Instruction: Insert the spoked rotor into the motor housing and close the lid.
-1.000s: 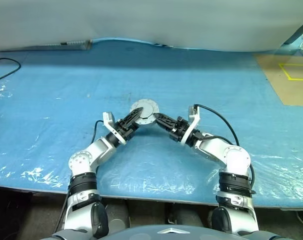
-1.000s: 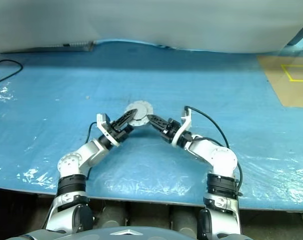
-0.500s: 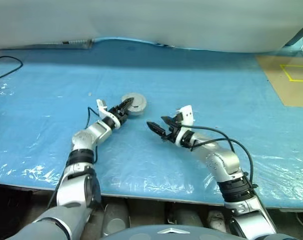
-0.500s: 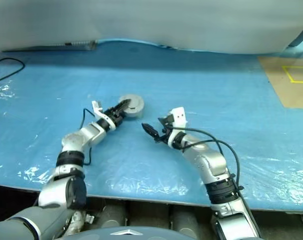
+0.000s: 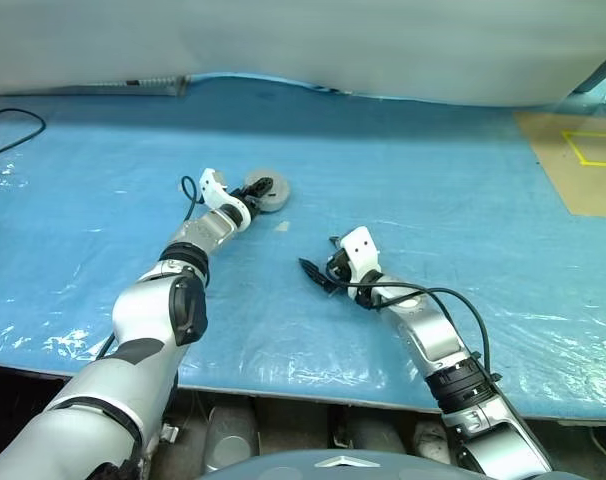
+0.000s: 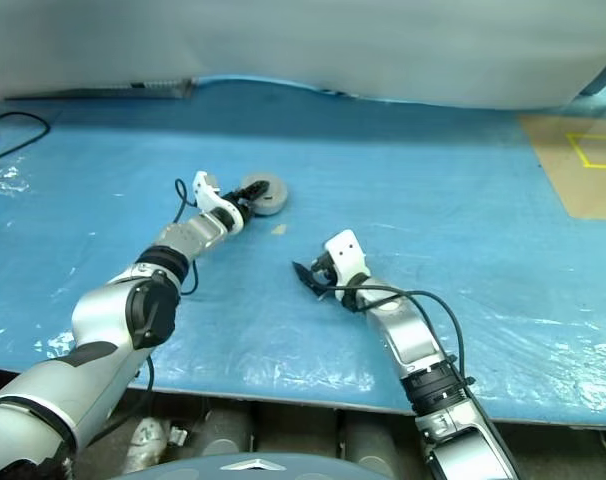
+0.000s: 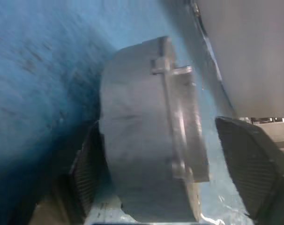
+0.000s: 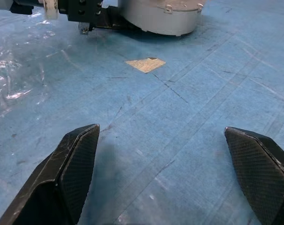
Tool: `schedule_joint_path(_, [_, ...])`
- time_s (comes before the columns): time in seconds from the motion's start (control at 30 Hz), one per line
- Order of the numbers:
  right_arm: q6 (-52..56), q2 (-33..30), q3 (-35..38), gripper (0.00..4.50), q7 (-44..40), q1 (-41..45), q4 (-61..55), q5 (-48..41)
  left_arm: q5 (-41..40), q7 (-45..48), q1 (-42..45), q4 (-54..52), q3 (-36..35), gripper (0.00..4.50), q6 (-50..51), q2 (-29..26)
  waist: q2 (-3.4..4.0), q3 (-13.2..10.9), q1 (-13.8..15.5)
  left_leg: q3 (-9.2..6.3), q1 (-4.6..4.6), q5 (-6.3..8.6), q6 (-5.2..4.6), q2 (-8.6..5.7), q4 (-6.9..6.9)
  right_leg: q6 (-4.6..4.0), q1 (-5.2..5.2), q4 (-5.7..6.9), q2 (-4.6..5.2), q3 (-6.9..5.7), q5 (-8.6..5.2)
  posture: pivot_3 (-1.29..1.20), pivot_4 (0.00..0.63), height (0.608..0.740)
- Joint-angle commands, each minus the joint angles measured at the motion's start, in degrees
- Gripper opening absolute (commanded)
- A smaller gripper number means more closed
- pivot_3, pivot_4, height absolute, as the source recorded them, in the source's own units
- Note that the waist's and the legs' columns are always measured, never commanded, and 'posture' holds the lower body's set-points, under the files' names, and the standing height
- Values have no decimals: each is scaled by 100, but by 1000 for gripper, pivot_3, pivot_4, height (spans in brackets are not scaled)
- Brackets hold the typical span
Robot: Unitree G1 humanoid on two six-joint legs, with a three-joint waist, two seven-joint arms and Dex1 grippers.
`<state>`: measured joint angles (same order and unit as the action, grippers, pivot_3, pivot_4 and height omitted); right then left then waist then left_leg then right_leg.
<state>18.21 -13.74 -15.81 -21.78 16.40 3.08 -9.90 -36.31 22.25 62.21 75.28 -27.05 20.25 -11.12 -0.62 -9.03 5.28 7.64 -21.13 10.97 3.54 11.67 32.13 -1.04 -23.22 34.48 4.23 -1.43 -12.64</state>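
Observation:
The motor housing [image 5: 273, 195], a short grey-silver round can, stands on the blue sheet left of centre. In the left wrist view the lid [image 7: 185, 122] shows as a flanged disc with small tabs seated on the housing [image 7: 137, 140]. The spoked rotor is hidden. My left gripper [image 5: 255, 190] is open around the housing: one finger [image 7: 88, 164] lies close against its wall, the other stands well off. My right gripper [image 5: 315, 273] hangs open and empty low over the sheet, nearer to me and to the right, pointing toward the housing [image 8: 160, 14].
A small tan scrap [image 5: 281, 226] lies on the blue sheet [image 5: 433, 180] between the housing and my right gripper. A brown board with yellow tape [image 5: 583, 160] lies at the far right. A black cable [image 5: 13, 130] runs at the far left.
The round piece, earlier held up between both grippers, now stands on the sheet farther away and to the left. The right gripper let go and drew back lower. The left jaws widened.

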Motion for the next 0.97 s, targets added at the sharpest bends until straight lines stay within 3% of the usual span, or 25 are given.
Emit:
schedule_joint_path(0.03, [2, 41, 134, 4500, -39, -101, -261, 49, 200, -42, -200, -58, -74, 4484, 105, -237, 0, 0, -3, 0, 10, 0, 0, 0, 0, -2, 3, 10, 1, 1, -1, 0, 150, 740])
schedule_joint_path(0.17, [117, 84, 186, 4500, -74, -219, -395, 14, 895, 610, -917, -519, 630, 4484, 429, -432, 1, 1, -19, 7, 31, 0, -1, 10, 4, -47, 28, 25, 0, 2, -18, 0, 150, 740])
schedule_joint_path(0.27, [156, 84, 208, 4500, -142, -280, -472, 20, 1311, 1020, -1619, -1363, 1256, 4484, 725, -515, 3, 2, -46, 28, 97, 1, -2, 12, 0, -54, 77, 23, 5, 17, -19, 0, 150, 740])
schedule_joint_path(0.43, [-57, 116, 259, 4500, -413, -403, -586, -67, 1313, 1364, -3768, -4679, 1949, 4484, 1043, -636, 30, 22, -172, 65, 138, 2, -4, 17, -37, -69, 91, 16, 9, 37, -29, 0, 150, 740])
schedule_joint_path(0.57, [-663, 247, 358, 4500, -629, -569, -588, -138, 1681, 1166, -4966, -6653, 2162, 4484, -343, -448, 36, 25, -177, 79, 100, 2, -5, 21, -72, -85, 38, 14, 7, 30, -45, 0, 150, 740])
schedule_joint_path(0.73, [-1137, 350, 529, 4500, -670, -690, -362, -85, 2112, 1008, -5412, -7174, 2341, 4484, -1452, -297, 24, 17, -130, 79, 83, 2, -6, 27, -71, -84, 7, 10, 4, 18, -46, 0, 150, 740])
schedule_joint_path(0.97, [-1428, 372, 564, 4500, -643, -771, -179, 52, 2653, 915, -5498, -6783, 2485, 4484, -2779, -301, 12, 10, -139, 80, 83, 3, -7, 26, -79, -79, 0, 5, 2, 21, -48, 0, 150, 740])
